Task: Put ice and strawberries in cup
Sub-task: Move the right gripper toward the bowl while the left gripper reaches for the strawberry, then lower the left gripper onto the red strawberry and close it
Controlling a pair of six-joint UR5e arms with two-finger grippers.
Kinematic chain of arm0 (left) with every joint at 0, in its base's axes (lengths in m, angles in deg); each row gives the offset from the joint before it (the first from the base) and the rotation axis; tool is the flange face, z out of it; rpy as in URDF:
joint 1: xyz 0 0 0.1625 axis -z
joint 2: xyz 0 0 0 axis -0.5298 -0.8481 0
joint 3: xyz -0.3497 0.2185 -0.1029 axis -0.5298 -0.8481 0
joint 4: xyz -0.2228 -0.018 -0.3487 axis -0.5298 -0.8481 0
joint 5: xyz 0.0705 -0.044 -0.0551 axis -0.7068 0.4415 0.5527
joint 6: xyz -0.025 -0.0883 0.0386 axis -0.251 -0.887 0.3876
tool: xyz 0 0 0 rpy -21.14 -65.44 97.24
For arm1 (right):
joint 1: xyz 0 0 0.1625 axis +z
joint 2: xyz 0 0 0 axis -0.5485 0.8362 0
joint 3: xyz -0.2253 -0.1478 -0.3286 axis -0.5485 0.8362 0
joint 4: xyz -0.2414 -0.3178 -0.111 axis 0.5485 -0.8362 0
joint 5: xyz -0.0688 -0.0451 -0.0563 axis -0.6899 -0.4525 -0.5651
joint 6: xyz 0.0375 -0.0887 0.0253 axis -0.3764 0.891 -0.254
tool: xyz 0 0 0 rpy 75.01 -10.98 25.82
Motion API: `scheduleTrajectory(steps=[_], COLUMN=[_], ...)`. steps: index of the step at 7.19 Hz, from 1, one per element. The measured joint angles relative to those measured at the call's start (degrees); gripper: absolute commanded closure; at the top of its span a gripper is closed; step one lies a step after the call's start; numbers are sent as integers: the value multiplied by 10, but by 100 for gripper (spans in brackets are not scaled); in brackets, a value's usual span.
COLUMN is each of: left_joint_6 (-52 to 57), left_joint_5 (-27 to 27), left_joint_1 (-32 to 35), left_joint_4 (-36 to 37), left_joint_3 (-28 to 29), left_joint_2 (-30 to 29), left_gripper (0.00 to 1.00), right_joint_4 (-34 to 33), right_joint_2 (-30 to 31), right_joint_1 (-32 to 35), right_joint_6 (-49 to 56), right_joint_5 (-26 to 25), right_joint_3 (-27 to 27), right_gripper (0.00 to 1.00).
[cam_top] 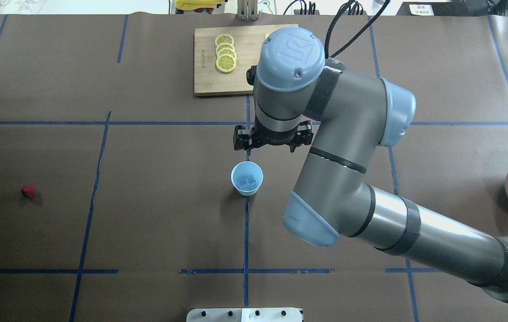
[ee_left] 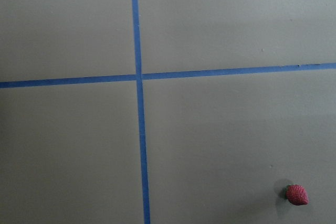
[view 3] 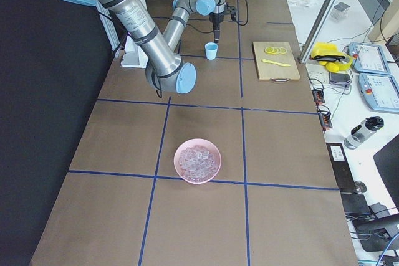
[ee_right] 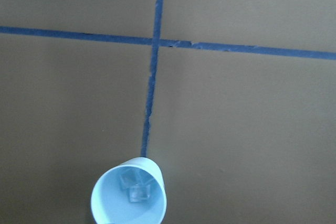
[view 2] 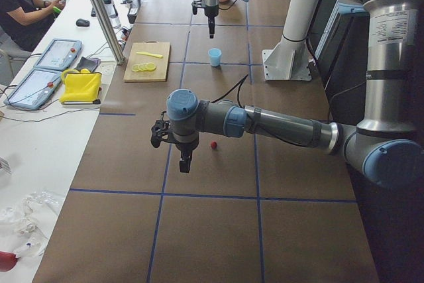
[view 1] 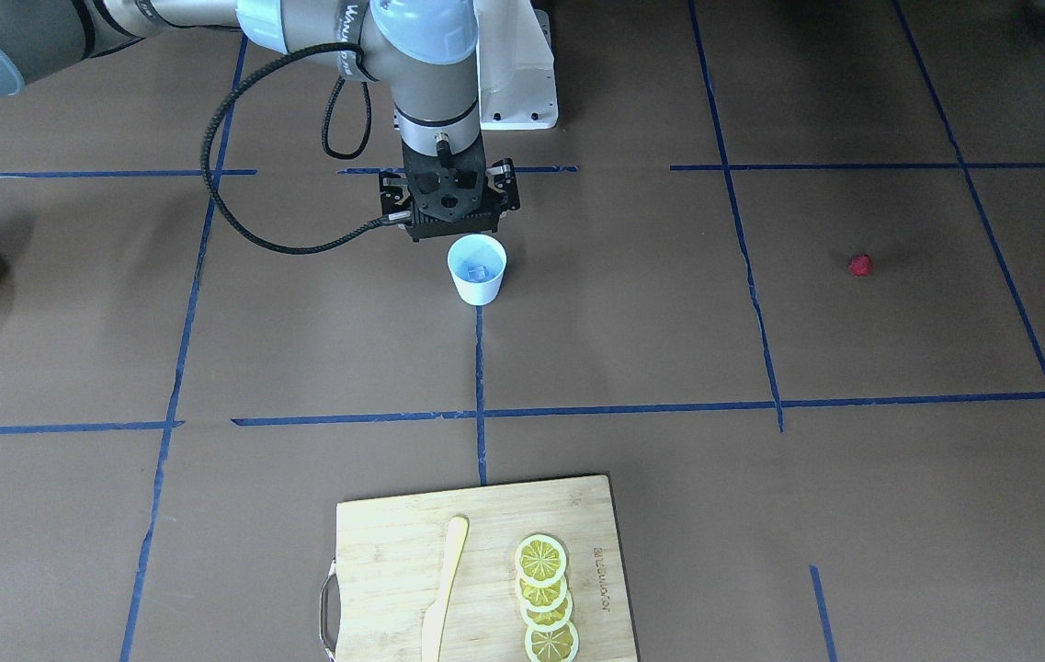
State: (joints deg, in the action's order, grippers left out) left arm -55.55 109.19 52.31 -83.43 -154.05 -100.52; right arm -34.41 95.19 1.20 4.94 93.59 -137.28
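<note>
The bright red strawberry (view 1: 860,266) is lying on brown paper (view 1: 623,322) gridded with blue tape (view 1: 577,411); the white cup (view 1: 477,268) is showing pale blue inside.

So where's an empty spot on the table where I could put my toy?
The biggest bare stretch is the brown paper between the strawberry and the cup. There's less room between the cup and the cutting board. It's crowded at the cup, where the right arm hangs over, and lemon slices and a knife lie on the board.

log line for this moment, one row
ice: in cup | strawberry: on table, outside cup | right end effector: raised by cup | left end effector: raised near strawberry
</note>
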Motion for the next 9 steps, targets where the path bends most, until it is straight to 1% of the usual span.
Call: scheduleTrajectory(steps=[1, 3, 4, 5, 6, 7, 9], left_joint_6=[-68, -227, -303, -365, -416, -456, -507], left_joint_5=[-4, -21, -56, -93, -133, -169, -225], left_joint_1=[-31, -107, -154, -197, -239, -279, -339], left_joint_4=[-45, -178, -252, -304, -336, -353, -362], left_joint_3=[-5, -7, -5, -1, 1, 2, 4], left_joint_2=[5, 33, 52, 62, 66, 66, 66], left_gripper=[0, 0, 0, 0, 0, 0, 2], right_joint_4=[0, 2, 3, 10, 29, 45, 54], right_joint_2=[36, 124, 173, 214, 256, 292, 334], right_joint_1=[23, 81, 113, 142, 178, 217, 282], right_joint_6=[17, 93, 129, 156, 195, 243, 324], right_joint_5=[2, 11, 23, 30, 43, 62, 103], right_joint_3=[-39, -115, -144, -162, -169, -170, -161], right_gripper=[1, 1, 1, 1, 1, 1, 1])
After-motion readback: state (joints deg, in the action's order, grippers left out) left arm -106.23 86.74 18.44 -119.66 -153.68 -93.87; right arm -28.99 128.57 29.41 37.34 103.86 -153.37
